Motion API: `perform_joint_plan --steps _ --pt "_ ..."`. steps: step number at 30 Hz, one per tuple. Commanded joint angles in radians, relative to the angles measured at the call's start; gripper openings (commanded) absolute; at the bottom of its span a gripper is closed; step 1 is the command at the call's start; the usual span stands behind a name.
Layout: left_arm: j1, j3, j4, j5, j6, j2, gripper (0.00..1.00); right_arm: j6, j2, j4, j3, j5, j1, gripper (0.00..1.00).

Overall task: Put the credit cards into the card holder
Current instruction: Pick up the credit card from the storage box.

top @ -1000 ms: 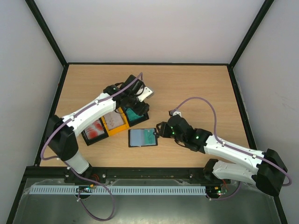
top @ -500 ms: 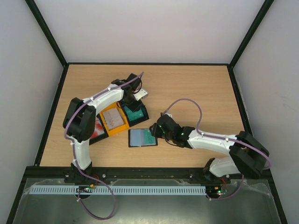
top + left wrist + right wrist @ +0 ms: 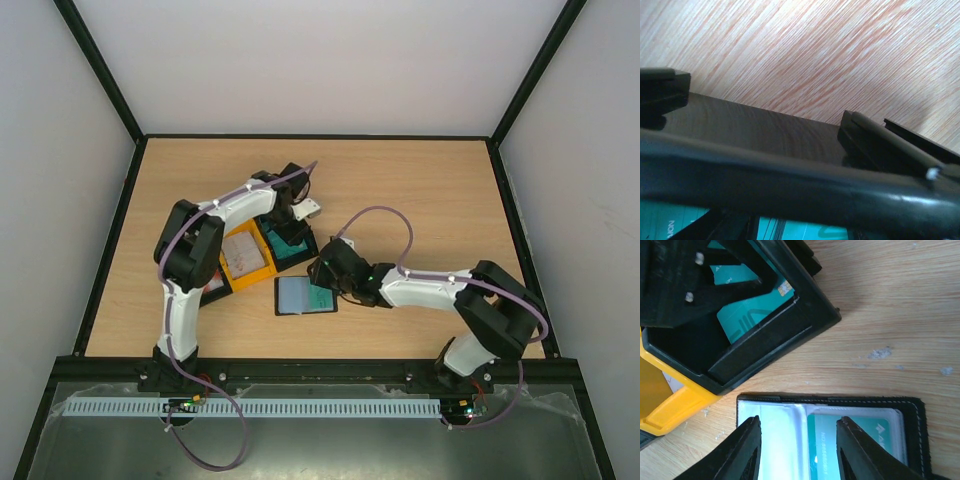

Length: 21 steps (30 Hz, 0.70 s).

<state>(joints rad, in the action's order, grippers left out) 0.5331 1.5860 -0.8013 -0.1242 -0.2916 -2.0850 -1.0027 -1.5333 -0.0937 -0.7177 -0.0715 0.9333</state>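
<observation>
Currently pickup step: left end effector in black tray, upper left, over a teal card; grip indeterminable. Right end effector, open and empty, hovers over the open card holder below. Next: lift card clear.

Light: bright, even, from overhead.
Shadows: soft and faint on my tabletop.
Blur: my left wrist view, too close.
Glare: white sheen on card holder sleeve.
</observation>
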Motion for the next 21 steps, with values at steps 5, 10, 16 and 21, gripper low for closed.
perform_joint_plan --steps 5,10,16,21 --pt "-0.013 0.034 -0.069 -0.069 -0.040 -0.055 0.45 0.018 -0.053 0.001 -0.065 0.045 -0.004 0.41" --pt "-0.021 0.033 -0.098 -0.097 -0.044 -0.063 0.38 0.031 -0.087 0.018 -0.093 0.077 -0.005 0.41" --pt "-0.023 0.037 -0.104 -0.111 -0.044 -0.025 0.27 0.041 -0.130 0.032 -0.118 0.091 -0.005 0.41" --pt "-0.022 0.036 -0.110 -0.124 -0.043 0.014 0.23 0.039 -0.147 0.029 -0.120 0.095 -0.004 0.40"
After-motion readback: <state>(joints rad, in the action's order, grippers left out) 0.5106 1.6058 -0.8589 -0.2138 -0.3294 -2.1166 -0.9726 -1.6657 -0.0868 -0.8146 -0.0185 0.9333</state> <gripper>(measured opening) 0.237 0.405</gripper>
